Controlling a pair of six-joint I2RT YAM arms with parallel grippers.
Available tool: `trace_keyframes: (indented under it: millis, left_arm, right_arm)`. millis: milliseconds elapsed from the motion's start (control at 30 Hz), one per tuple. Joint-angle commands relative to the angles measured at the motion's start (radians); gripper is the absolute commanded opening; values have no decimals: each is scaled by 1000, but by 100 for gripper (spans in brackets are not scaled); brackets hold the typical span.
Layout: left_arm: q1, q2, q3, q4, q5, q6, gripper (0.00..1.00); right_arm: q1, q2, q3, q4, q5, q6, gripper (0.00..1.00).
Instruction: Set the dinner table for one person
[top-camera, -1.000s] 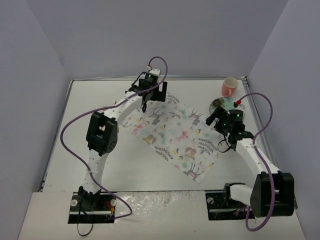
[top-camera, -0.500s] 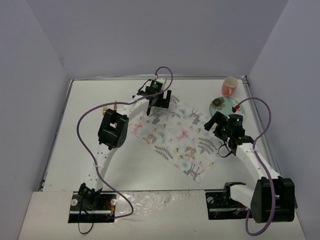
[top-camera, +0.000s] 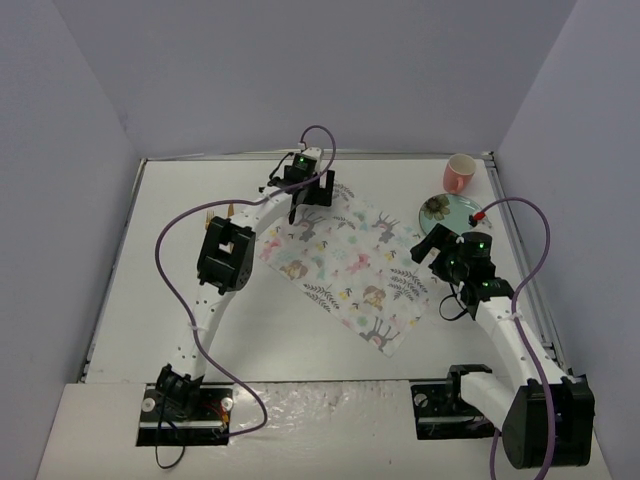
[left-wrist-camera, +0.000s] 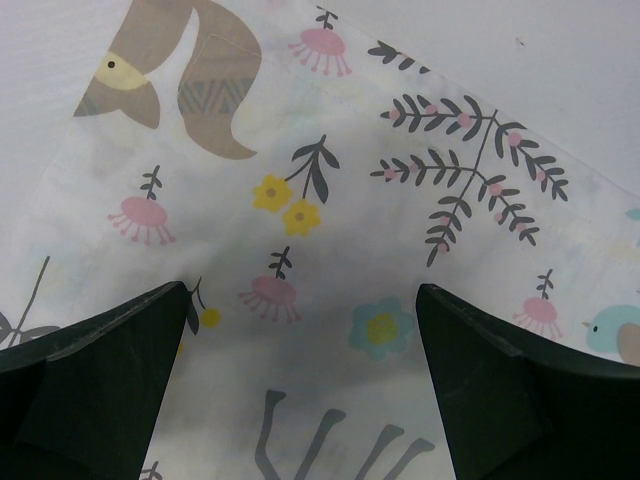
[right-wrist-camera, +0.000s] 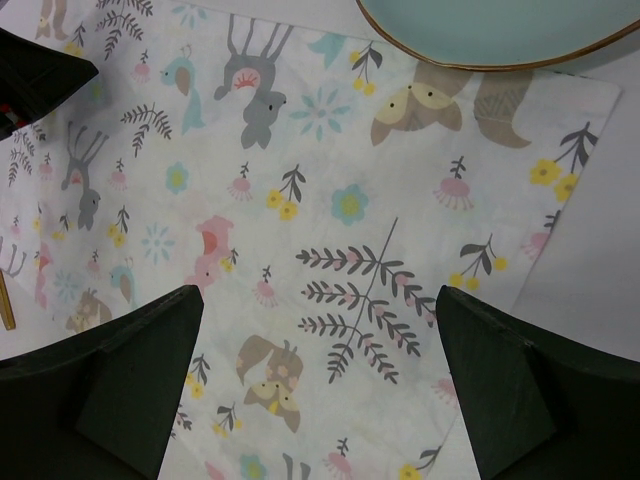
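The dinner table (top-camera: 165, 280) is a wide white top. A floral placemat (top-camera: 350, 270) lies at an angle across its middle. My left gripper (top-camera: 308, 203) hovers over the mat's far corner. In the left wrist view its jaws (left-wrist-camera: 300, 300) stand open just above the printed cloth (left-wrist-camera: 330, 190), with nothing between them. My right gripper (top-camera: 428, 245) is above the mat's right corner, beside a teal plate (top-camera: 452, 212). It is open (right-wrist-camera: 318, 300) over the placemat (right-wrist-camera: 300, 190) and holds nothing.
A pink cup (top-camera: 458, 175) stands at the far right corner behind the plate. The plate's gold rim (right-wrist-camera: 500, 60) overlaps the mat's edge. A thin gold utensil (top-camera: 229, 209) lies left of the mat, partly under the left arm. Grey walls enclose the table.
The left gripper came down over the mat's far corner. The right gripper drew slightly nearer. The placemat has shifted a little.
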Motion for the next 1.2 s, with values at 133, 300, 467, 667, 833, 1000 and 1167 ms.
trace_keyframes:
  millis: [133, 300, 467, 667, 833, 1000, 1167]
  left_arm:
    - [37, 6, 82, -9, 32, 27, 96]
    - [35, -34, 78, 0, 60, 27, 96]
    - [22, -126, 11, 27, 84, -1, 97]
    - [25, -291, -149, 43, 30, -52, 97]
    - [25, -381, -280, 58, 13, -76, 97]
    - [26, -375, -339, 56, 8, -81, 97]
    - [28, -355, -318, 22, 16, -82, 97]
  right_arm:
    - [6, -22, 3, 17, 2, 10, 100]
    - [4, -27, 9, 18, 8, 10, 100]
    - [4, 16, 12, 44, -31, 9, 100]
    - [8, 118, 0, 148, -84, 31, 100]
    - [10, 199, -15, 250, -90, 44, 100]
    - [8, 266, -38, 317, -57, 50, 100]
    - [-19, 296, -56, 355, -33, 60, 100]
